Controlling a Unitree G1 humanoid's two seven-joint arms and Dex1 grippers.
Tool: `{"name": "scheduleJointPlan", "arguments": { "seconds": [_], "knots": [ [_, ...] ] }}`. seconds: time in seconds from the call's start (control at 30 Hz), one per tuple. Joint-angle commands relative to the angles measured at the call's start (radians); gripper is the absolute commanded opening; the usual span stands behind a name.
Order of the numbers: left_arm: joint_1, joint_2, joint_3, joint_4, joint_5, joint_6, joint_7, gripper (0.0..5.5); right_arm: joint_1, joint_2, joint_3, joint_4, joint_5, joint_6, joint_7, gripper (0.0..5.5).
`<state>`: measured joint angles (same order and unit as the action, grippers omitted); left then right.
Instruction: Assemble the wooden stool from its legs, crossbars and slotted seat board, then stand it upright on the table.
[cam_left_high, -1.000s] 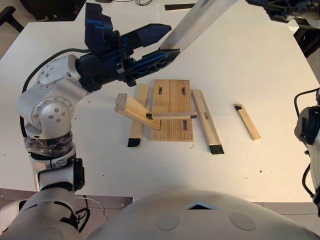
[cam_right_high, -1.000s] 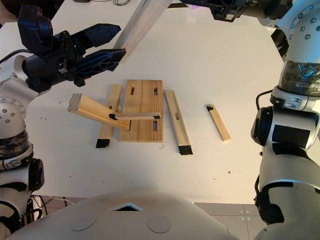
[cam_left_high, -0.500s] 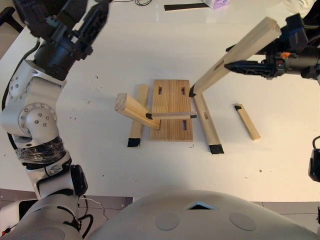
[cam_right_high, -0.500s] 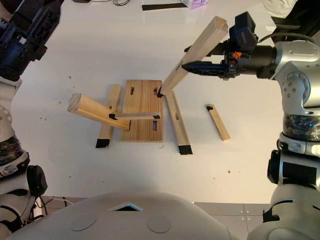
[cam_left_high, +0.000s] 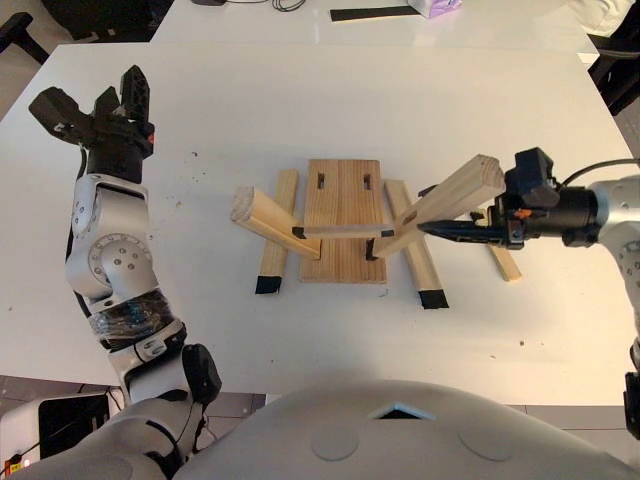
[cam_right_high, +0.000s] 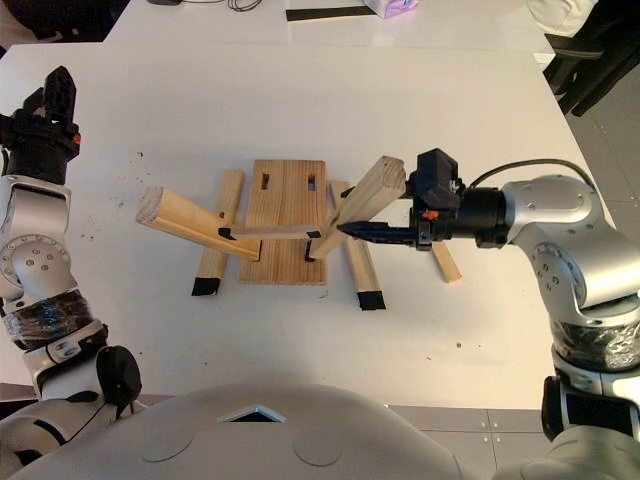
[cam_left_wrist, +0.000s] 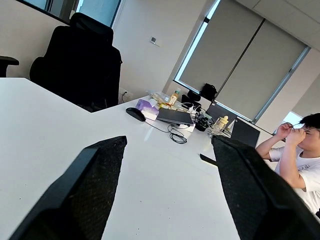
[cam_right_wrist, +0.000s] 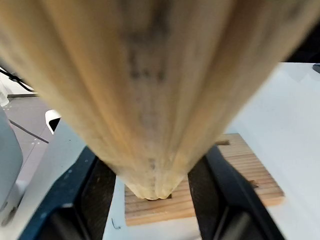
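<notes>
Left eye view: the right gripper (cam_left_high: 438, 228) pinches a pale square wooden leg (cam_left_high: 452, 198), tilted, with its dark lower end at the flat slotted wooden seat board's (cam_left_high: 340, 205) near right corner. The left gripper (cam_left_high: 95, 102), fingers spread, is raised near the white table's (cam_left_high: 300, 100) left edge, well apart from the parts.

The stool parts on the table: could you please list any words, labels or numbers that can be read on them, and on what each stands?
No readable text.
The seat board and the legs show only bare wood, slots and black tips.
Any print on the purple box behind the table is too small to read.
</notes>
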<state>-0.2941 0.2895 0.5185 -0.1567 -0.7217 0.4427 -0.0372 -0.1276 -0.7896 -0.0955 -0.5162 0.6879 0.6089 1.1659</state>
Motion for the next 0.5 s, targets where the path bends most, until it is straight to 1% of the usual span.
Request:
{"name": "scheduleJointPlan", "arguments": {
  "seconds": [0.03, 0.17, 0.5],
  "knots": [
    [-0.02, 0.021, -0.02, 0.023, 0.015, 0.009, -0.016, 3.17, 0.038, 0.009, -0.012, -0.026, 0.0, -0.023, -0.04, 2.01],
    [-0.034, 0.034, -0.034, 0.041, 0.019, 0.015, -0.034, 3.17, 0.07, 0.0, -0.002, -0.017, -0.03, -0.057, -0.053, 2.01],
    [-0.012, 0.027, -0.045, 0.026, 0.023, 0.011, -0.042, 3.17, 0.001, -0.05, 0.038, 0.086, -0.076, -0.114, -0.005, 2.01]
  ]
}}
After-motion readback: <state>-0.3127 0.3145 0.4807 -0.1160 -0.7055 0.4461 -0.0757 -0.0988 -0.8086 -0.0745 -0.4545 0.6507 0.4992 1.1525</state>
